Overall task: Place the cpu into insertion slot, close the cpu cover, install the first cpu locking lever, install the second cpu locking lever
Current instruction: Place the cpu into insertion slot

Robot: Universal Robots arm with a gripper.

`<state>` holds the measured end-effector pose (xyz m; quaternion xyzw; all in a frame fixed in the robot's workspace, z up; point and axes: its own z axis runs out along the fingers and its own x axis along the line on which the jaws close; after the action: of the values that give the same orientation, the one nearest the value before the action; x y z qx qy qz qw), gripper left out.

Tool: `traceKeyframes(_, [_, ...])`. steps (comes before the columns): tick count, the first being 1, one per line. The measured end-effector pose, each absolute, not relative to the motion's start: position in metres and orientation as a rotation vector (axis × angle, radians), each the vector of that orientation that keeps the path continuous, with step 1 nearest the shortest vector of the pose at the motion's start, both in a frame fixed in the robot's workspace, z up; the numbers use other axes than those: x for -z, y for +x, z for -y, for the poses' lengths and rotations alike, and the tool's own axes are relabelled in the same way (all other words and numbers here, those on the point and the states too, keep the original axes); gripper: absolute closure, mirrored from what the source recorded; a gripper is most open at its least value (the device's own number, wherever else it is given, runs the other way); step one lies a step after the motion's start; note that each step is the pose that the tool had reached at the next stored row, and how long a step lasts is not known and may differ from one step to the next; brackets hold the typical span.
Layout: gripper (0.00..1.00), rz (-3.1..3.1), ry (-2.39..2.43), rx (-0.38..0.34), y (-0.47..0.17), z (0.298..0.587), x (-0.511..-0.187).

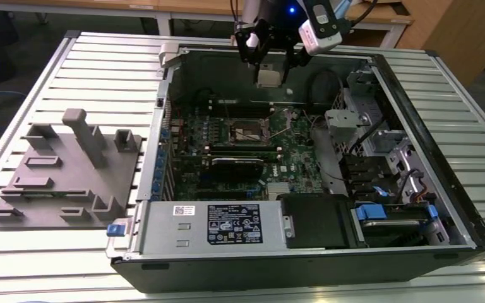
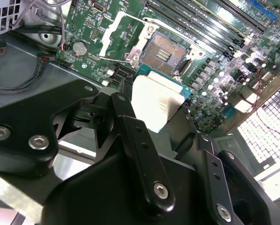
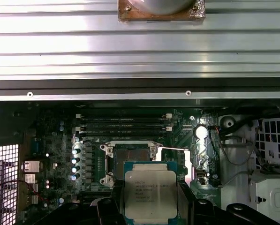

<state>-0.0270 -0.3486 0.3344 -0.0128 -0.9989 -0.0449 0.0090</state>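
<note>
Claw (image 1: 273, 66) clamped on the cpu (image 1: 268, 78), over the open computer case (image 1: 268, 274). Exterior view: insertion slot (image 1: 247, 131) at 6 o'clock of the chip, well apart, empty. Cpu cover (image 2: 115, 36) swung open. My judgement: square chip edges to the slot rim, descend level, release without pressing.

Illegible print on the cpu (image 3: 150, 196)

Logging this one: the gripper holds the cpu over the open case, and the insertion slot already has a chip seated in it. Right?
No. The gripper holds the cpu over the open case, but the insertion slot is empty: the second wrist view shows its bare dark centre.
</note>
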Motion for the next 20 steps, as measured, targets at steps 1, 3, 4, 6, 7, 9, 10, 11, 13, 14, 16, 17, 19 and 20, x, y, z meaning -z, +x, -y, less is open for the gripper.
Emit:
traceKeyframes(1, [0.46,3.12,-0.04,0.14,-0.027,0.3487,-0.3344])
traceKeyframes(3, [0.46,3.12,-0.04,0.14,-0.027,0.3487,-0.3344])
traceKeyframes(4, [0.46,3.12,-0.04,0.14,-0.027,0.3486,-0.3344])
traceKeyframes(6, [0.46,3.12,-0.04,0.14,-0.027,0.3486,-0.3342])
traceKeyframes(7, [0.46,3.12,-0.04,0.14,-0.027,0.3486,-0.3331])
traceKeyframes(9, [0.46,3.12,-0.04,0.14,-0.027,0.3486,-0.3327])
traceKeyframes(10, [0.46,3.12,-0.04,0.14,-0.027,0.3487,-0.3326])
traceKeyframes(11, [0.46,3.12,-0.04,0.14,-0.027,0.3486,-0.3324])
traceKeyframes(13, [0.46,3.12,-0.04,0.14,-0.027,0.3486,-0.3314])
traceKeyframes(14, [0.46,3.12,-0.04,0.14,-0.027,0.3486,-0.3299])
traceKeyframes(16, [0.46,3.12,-0.04,0.14,-0.027,0.3486,-0.3297])
traceKeyframes(17, [0.46,3.12,-0.04,0.14,-0.027,0.3486,-0.3296])
traceKeyframes(19, [0.46,3.12,-0.04,0.14,-0.027,0.3487,-0.3296])
traceKeyframes(20, [0.46,3.12,-0.04,0.14,-0.027,0.3487,-0.3296])
